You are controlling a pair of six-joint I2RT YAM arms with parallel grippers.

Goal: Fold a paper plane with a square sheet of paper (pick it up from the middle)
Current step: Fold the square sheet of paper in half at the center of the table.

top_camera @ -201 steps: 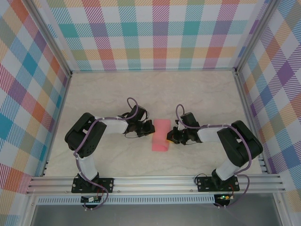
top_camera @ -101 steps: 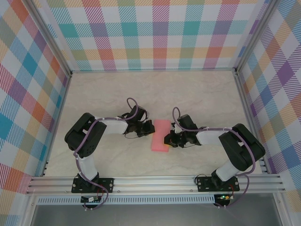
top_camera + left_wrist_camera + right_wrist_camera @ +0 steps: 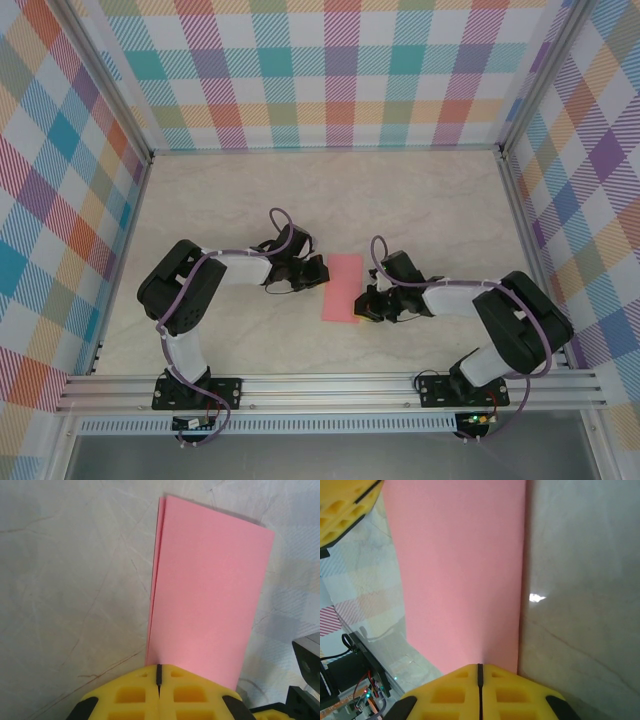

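Jaws, two pairs, were pressed together at opposite edges of one folded salmon-pink paper sheet [image 3: 343,287] on marbled worktop [image 3: 300,200].

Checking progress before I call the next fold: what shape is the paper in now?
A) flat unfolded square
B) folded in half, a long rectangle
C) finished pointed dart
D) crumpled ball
B: the paper lies as a long rectangle, and the left wrist view shows two stacked layers along one long edge.
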